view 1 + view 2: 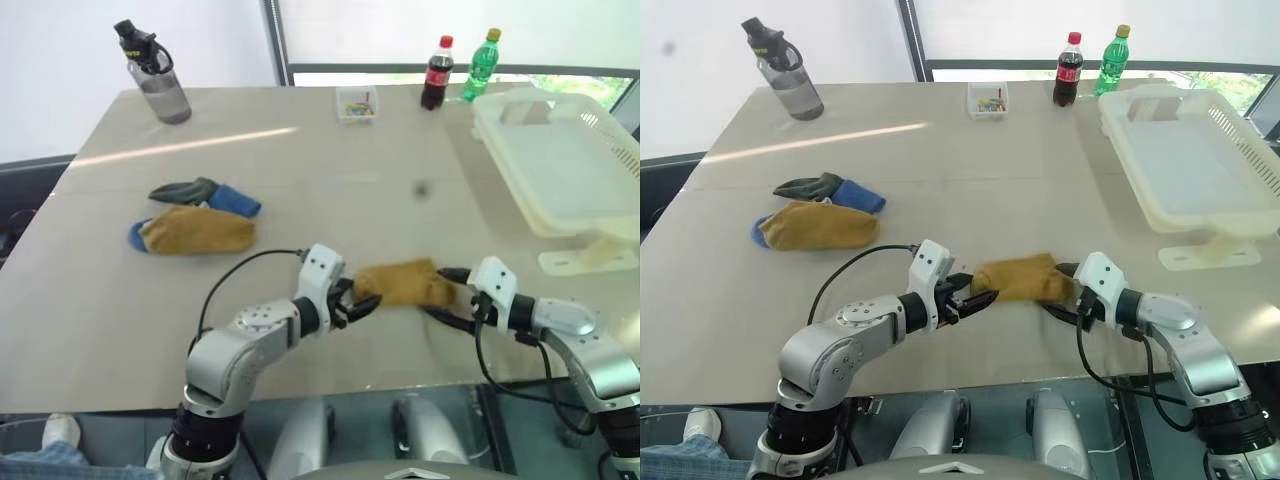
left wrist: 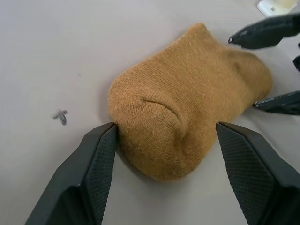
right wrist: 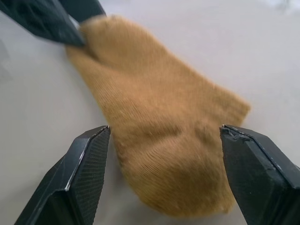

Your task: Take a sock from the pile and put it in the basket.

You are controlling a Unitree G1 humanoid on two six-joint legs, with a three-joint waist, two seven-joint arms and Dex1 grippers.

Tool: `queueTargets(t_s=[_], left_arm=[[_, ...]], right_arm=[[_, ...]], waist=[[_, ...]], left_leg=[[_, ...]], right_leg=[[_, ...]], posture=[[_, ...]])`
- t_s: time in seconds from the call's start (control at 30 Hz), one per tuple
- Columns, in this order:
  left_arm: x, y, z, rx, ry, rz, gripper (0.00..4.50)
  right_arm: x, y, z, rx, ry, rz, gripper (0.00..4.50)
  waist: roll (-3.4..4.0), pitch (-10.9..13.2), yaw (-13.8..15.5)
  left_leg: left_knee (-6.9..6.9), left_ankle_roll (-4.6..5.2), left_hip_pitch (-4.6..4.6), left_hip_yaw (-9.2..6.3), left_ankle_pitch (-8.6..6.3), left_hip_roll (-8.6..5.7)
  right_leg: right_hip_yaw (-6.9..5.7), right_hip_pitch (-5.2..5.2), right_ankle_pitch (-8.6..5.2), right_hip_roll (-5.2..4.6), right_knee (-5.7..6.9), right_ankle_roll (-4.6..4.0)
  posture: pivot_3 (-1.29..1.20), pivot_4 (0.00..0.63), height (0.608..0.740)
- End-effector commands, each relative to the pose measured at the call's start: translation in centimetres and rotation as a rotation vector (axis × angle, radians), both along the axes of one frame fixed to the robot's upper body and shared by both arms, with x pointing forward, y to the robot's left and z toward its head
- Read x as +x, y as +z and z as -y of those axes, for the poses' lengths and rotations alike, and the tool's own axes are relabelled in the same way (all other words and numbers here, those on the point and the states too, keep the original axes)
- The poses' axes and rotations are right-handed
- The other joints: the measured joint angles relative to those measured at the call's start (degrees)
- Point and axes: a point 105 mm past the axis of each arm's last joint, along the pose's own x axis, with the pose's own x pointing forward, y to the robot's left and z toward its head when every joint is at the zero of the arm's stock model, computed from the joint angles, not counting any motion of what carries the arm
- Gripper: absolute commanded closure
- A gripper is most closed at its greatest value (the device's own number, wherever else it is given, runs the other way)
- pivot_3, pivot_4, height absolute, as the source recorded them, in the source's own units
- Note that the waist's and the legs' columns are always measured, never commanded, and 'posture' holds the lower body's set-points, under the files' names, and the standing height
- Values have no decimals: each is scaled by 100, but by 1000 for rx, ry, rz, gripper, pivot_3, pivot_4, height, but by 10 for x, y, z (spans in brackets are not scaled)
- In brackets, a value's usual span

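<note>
One mustard sock (image 1: pixel 398 282) lay flat on the worktop (image 1: pixel 330 180) at lower centre, apart from the pile (image 1: pixel 195 215) at middle left, with the left tool (image 1: pixel 357 306) and right tool (image 1: pixel 447 298) both released and straddling its two ends, neither clamped on it. The lift and the carry to the cream basket (image 1: pixel 560 160) at upper right were left, by my reading. The red-labelled cola bottle (image 1: pixel 436 72) and green soda bottle (image 1: pixel 480 65) probably carried brand labels, but no writing was legible.

Office-like room: large table (image 1: pixel 330 190) by window (image 1: pixel 450 30).
</note>
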Motion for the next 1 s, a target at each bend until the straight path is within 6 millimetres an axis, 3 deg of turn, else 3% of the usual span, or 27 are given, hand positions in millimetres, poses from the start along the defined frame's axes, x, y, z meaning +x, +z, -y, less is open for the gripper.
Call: queueTargets(t_s=[0.03,0.33,0.43,0.57,0.63,0.73,0.83,1.0], left_arm=[[-6,8,1,-20,-25,21,987],[-11,9,0,-29,-27,16,987],[-2,22,-10,-18,0,105,987],[9,51,-20,-55,30,245,987],[20,60,-31,-47,99,302,987],[42,56,-53,59,235,329,987],[58,52,-76,196,344,373,987],[70,51,-100,247,469,399,987]], right_arm=[[6,16,2,4,5,89,685],[10,14,8,-11,-6,95,685],[2,38,6,172,8,44,685],[-13,60,9,290,57,-40,685],[-19,71,11,324,79,-56,685],[-24,83,12,351,95,-69,685],[-25,85,14,330,90,-73,685],[-29,85,14,304,102,-71,685]], waist=[[0,0,-3],[0,0,2],[1,1,2],[2,3,8],[2,3,25],[1,3,30],[1,3,5],[-2,5,11]], left_leg=[[1,0,0,0,0,0],[0,0,0,-2,0,-1],[0,0,0,-4,0,-1],[1,0,0,-9,0,1],[2,0,0,-9,0,0],[1,0,-2,-6,0,-3],[0,1,-1,0,0,-3],[0,1,-5,4,0,-1]], right_leg=[[0,0,0,0,0,0],[5,0,0,-2,0,-1],[4,0,0,-1,1,-1],[4,0,0,-2,3,-2],[4,1,-1,-3,2,-3],[4,1,0,-4,1,-2],[3,0,0,1,1,-1],[2,-1,0,1,0,0]], posture=[[0,150,740],[0,150,740],[0,150,740],[0,150,740],[0,150,740],[0,150,740],[0,150,740],[0,150,740]])
